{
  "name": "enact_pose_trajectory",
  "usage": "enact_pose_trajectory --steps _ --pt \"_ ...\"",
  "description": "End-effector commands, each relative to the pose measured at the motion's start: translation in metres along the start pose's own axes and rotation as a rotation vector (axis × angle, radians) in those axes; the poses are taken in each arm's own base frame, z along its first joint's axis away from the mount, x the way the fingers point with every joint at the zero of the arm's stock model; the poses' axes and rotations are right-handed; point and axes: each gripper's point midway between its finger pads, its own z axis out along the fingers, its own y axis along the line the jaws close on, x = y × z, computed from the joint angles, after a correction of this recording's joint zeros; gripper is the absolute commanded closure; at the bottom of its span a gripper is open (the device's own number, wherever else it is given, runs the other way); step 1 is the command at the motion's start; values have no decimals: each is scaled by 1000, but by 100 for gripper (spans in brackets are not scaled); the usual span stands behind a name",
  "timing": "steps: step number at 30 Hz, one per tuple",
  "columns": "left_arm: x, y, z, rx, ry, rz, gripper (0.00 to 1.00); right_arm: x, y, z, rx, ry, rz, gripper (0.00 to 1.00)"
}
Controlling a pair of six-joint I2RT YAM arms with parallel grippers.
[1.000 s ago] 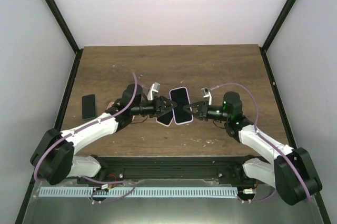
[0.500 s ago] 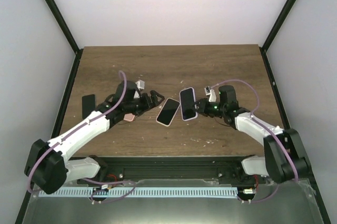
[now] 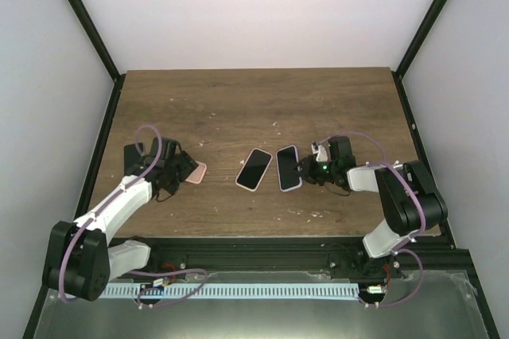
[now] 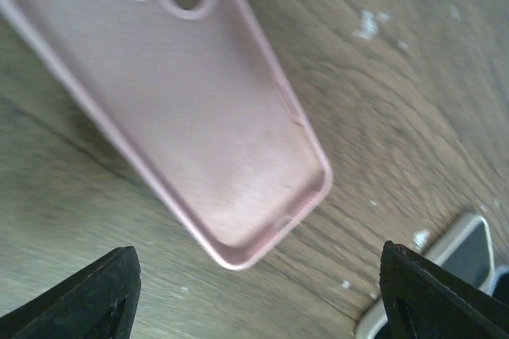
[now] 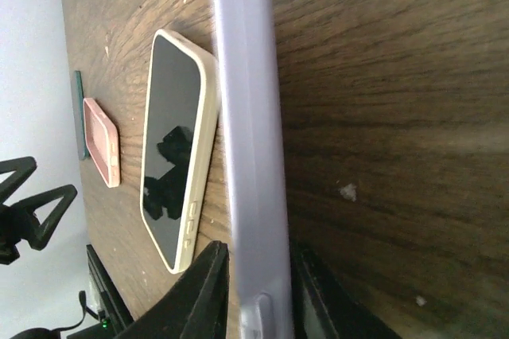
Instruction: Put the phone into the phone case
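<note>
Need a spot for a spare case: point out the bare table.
Bare: the far half of the table behind the phones, and the gap between the pink case and the cream-cased phone. Crowded: that phone lies close beside the lavender-cased phone in the right gripper.

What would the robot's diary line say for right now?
left gripper: open near empty pink case | right gripper: opening around lavender phone | cream phone: lying beside it
</note>
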Motion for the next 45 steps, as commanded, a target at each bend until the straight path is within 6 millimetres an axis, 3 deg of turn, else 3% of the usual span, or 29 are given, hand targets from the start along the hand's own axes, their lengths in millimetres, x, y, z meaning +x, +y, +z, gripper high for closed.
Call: enact_pose_trajectory --steps 1,6,9,13,15,16,20,22,27,33,40,45 --pt "-15 36 6 -95 -61 -136 16 -9 1 2 -53 -28 7 75" --pt "-28 66 15 -188 -99 -214 28 -9 -12 0 -4 -48 28 58" --pt "-37 62 17 -190 -124 -194 34 -12 -6 -8 7 -76 -6 44" --pt "-48 61 16 -226 -155 -160 33 -20 4 -22 38 -118 -55 28" --pt "-61 60 9 -257 -198 -114 28 -23 14 -29 36 -131 -81 7" --pt "-69 58 5 -263 -228 -82 25 -25 19 -33 32 -139 -94 1" --pt "-100 37 -13 -236 -274 77 6 -30 42 -48 4 -167 -141 0" --pt "-113 39 -22 -267 -269 70 0 -30 52 -54 -20 -179 -158 0" --pt "-146 55 -29 -264 -250 0 0 -29 70 -63 -67 -178 -185 0" --pt "-179 93 -26 -322 -266 -48 0 -26 85 -70 -116 -176 -207 0" --pt "-198 137 -11 -375 -230 -90 0 -27 94 -70 -159 -166 -218 0" --pt "-207 153 -3 -401 -228 -94 0 -25 93 -68 -170 -156 -222 0"
